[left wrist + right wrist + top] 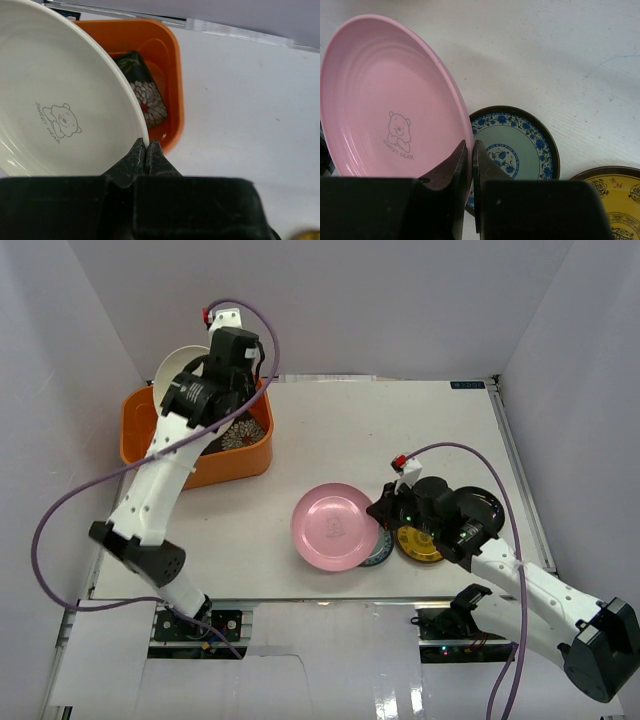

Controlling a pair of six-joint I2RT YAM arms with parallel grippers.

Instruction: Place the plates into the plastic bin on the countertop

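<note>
Left claw: the left claw (pixel 145 150) is clenched on the right rim of the cream plate (pixel 55 100), with the tips nearly meeting across the thin lip.
Cream plate, place: held tilted above the orange bin (pixel 235 465), which sits at the far-left corner of the tabletop (pixel 400 430).
Bin contents: the black square plate (pixel 145 95) with white flowers lies inside against the right wall. I cannot tell whether anything lies beneath it.
Right claw: the right claw (pixel 468 150) is pinched on the right rim of the pink plate (pixel 380 85).
Pink plate, place: near the tabletop's near edge, about midway along it. Its right side overlaps the blue-patterned plate (pixel 520 145).
Other plates: the yellow-patterned plate (pixel 615 195) is just beside the blue one. The black round plate (pixel 490 505) lies toward the right edge, partly under the right arm.
Handling, judged: the plates are stiff, smooth and glossy. They look light, perhaps melamine, so I judge them more likely to slip or swing than to break.
Grip point, judged: the rim is the only hold on a flat-lying plate. A one-sided pinch lets the far edge droop, so a deep bite and slow carry seem wise.
Top view only: both arms, the bin's corner position and the black round plate.
Left wrist only: the pinch on the cream rim, the bear print and the flowered plate's pattern.
Right wrist only: the pink rim between the claw's tips, and the overlap with the blue-patterned plate.
</note>
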